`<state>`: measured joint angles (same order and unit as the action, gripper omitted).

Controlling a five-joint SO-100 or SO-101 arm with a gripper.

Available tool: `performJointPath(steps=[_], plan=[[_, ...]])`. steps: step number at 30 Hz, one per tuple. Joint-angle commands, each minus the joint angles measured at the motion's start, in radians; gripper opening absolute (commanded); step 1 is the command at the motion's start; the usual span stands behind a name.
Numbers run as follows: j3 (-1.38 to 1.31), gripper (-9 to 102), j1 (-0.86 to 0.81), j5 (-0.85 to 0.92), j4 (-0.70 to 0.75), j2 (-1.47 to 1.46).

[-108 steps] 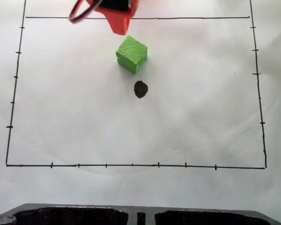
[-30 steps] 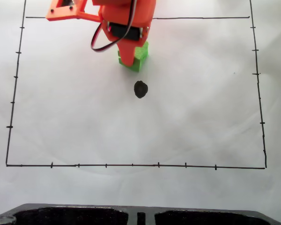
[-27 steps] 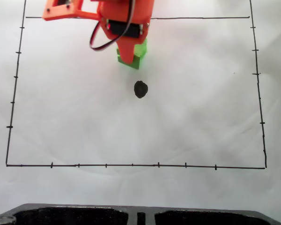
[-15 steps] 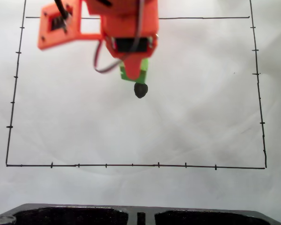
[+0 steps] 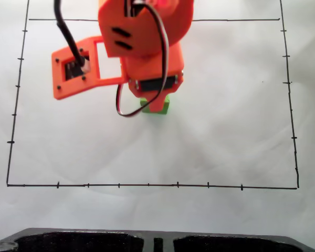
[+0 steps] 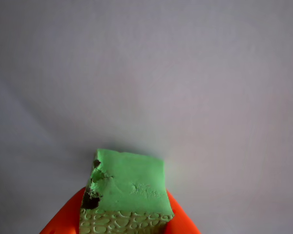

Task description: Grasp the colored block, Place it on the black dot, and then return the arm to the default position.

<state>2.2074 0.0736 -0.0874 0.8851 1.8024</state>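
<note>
White paper [image 5: 226, 131] with ruled black border [image 5: 147, 185]; dark tray [image 5: 94, 241] (perhaps) below.

- Your arm [image 5: 147, 37] is bright orange printed plastic all over, chunky and blocky in the fixed view.
- You've got a flat orange bracket [image 5: 76, 73] sticking out on the left, with small dark screws at its corners and a little black camera module set in it.
- A thick black cable [image 5: 63, 31] plugs into that module.
- A thinner dark-and-red wire [image 5: 160, 68] loops down the front.
- Two short dark slots [image 5: 122, 38] mark the rounded housing.
</note>
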Motion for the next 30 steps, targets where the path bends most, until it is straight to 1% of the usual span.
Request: performJointPath(steps=[1, 9, 16, 18, 20, 24, 26, 30], plan=[[-0.04, 10, 0.003, 0.011, -0.009, -0.005], [-0.031, 11, -0.008, 0.044, -0.014, -0.035], [-0.028, 17, -0.015, 0.044, 0.012, -0.043], [-0.028, 25, -0.015, 0.049, 0.04, -0.037], [-0.026, 29, -0.02, 0.052, 0.055, -0.018], [0.003, 43, -0.035, 0.071, 0.069, 0.054], [0.014, 47, -0.04, 0.074, 0.101, 0.094], [0.015, 59, -0.043, 0.075, 0.189, 0.163]])
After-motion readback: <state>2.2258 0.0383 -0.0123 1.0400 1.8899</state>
